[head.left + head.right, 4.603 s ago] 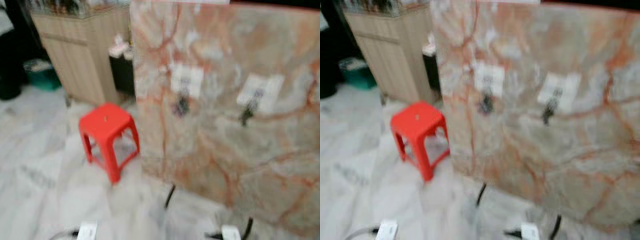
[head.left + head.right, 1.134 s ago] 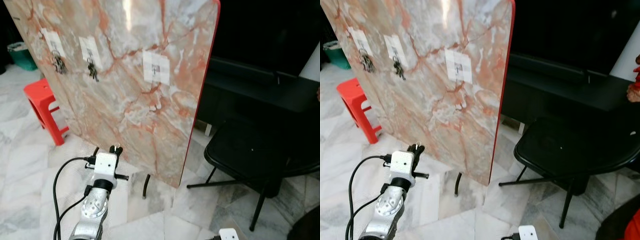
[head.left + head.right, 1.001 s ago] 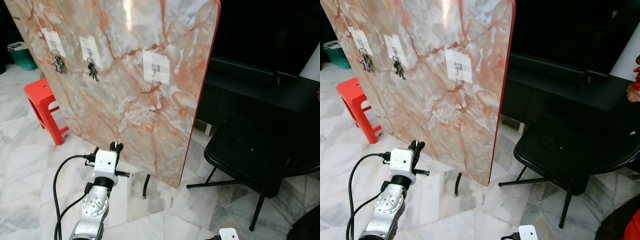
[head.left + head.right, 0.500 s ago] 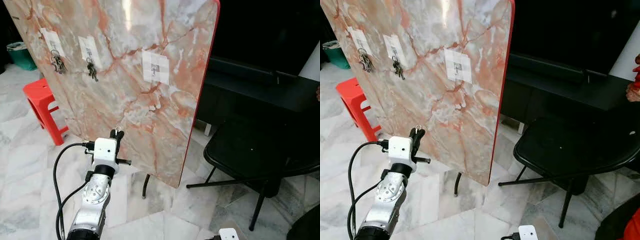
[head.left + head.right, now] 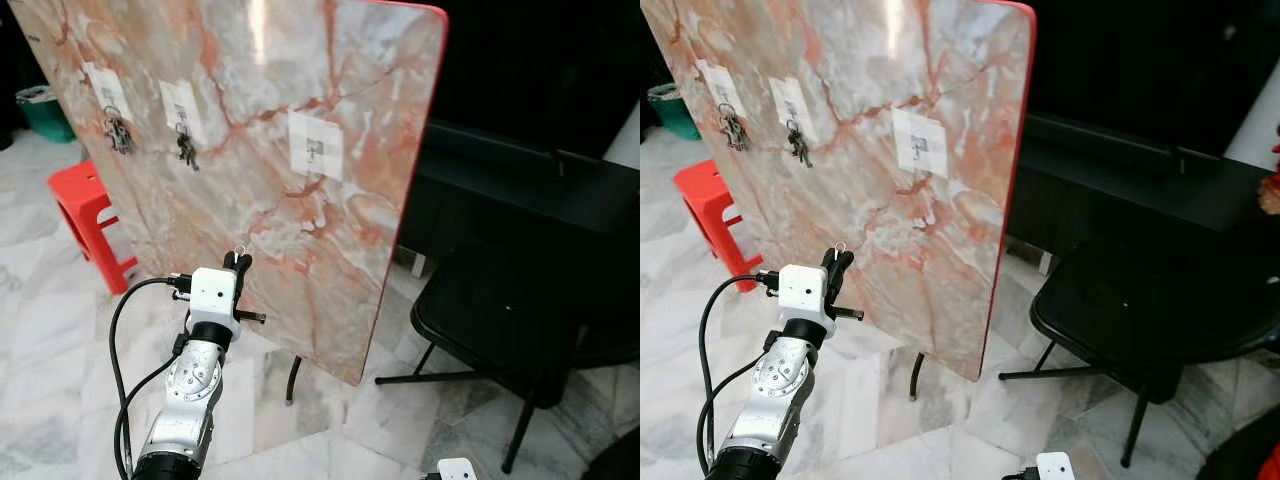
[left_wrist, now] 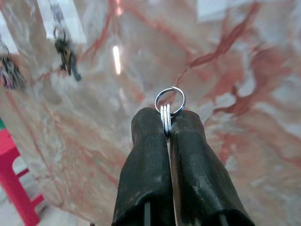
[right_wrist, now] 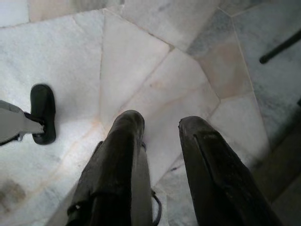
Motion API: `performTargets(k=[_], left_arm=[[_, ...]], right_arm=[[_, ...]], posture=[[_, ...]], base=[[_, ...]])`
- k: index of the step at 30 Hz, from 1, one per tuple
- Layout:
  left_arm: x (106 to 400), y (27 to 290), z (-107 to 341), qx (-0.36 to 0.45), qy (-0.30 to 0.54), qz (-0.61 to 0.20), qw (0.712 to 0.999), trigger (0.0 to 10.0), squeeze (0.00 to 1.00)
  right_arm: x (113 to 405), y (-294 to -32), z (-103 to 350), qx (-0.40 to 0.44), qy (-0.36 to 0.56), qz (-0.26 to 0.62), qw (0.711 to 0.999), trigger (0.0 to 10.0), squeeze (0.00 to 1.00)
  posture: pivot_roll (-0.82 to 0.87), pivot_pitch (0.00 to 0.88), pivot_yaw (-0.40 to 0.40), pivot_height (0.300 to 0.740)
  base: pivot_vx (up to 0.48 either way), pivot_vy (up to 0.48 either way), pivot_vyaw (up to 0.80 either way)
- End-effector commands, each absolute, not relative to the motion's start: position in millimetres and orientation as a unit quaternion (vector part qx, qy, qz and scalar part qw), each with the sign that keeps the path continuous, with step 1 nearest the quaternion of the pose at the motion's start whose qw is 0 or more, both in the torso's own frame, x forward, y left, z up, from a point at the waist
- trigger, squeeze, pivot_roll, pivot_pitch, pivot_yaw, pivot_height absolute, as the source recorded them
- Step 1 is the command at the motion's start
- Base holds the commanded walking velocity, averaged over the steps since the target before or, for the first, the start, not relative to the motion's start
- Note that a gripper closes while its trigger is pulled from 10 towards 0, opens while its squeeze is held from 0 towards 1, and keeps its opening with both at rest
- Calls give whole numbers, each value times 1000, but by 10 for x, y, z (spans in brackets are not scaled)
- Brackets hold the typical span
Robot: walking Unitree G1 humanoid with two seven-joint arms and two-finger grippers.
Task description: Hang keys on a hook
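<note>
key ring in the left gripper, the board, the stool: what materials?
Key ring: looks like polished steel, thin silver coils with glints. Board: glossy marble-pattern surface, probably laminate, given the thin red edge. Stool: red, one-piece look, likely moulded plastic. Left gripper: matte black fingers.

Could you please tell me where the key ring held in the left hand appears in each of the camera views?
Left eye view: the key ring sits left of centre, at the left hand tips, before the marble board.
Right eye view: the ring is further left, mid-height.
Left wrist view: ring near centre, pinched between the fingers.
Right wrist view: floor tiles and the right hand.
Shared landmark: hung keys on the board.
</note>
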State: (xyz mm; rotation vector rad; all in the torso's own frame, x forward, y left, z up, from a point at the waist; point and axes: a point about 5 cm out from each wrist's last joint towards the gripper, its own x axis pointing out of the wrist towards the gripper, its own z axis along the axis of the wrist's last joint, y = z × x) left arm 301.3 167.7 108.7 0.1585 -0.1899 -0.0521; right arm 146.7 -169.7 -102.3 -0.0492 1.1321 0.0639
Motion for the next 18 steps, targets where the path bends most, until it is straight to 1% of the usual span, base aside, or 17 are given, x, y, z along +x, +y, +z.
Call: performTargets(k=[1, 18], left_arm=[[3037, 1603, 1172, 71, -111, -37, 991, 10000, 0], [3037, 1601, 1209, 75, -117, -31, 990, 10000, 0]], right_arm=[[1396, -1757, -1043, -29, 544, 25, 839, 10000, 0], [1403, -1759, -1041, -30, 543, 26, 839, 10000, 0]], posture=[[5, 0, -27, 740], [8, 0, -29, 740]], base=[[277, 0, 0], [281, 0, 0]])
